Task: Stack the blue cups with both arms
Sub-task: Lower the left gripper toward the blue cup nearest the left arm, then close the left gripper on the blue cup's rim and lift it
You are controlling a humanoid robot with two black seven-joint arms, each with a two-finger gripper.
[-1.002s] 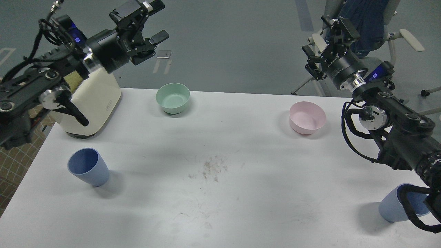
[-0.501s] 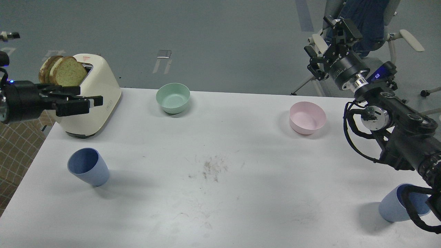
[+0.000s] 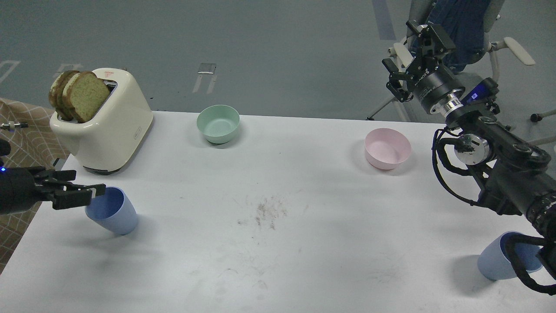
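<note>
One blue cup (image 3: 114, 212) stands on the white table (image 3: 278, 243) at the front left, upright with its mouth facing up. My left gripper (image 3: 87, 190) comes in low from the left edge, still a little above the cup's rim; its fingers look apart and hold nothing. The second blue cup (image 3: 493, 262) stands at the front right, partly hidden by my right arm's cable. My right gripper (image 3: 412, 47) is open and empty, raised high beyond the table's back right, far from both cups.
A cream toaster (image 3: 110, 130) with bread slices stands at the back left, just behind the left cup. A mint-green bowl (image 3: 218, 124) and a pink bowl (image 3: 387, 148) sit along the back. A chair (image 3: 478, 39) stands behind the right arm.
My left arm has swung down from high over the toaster to the table's left edge, nearing the left cup's rim. The right arm has barely moved. The cups have not moved.
</note>
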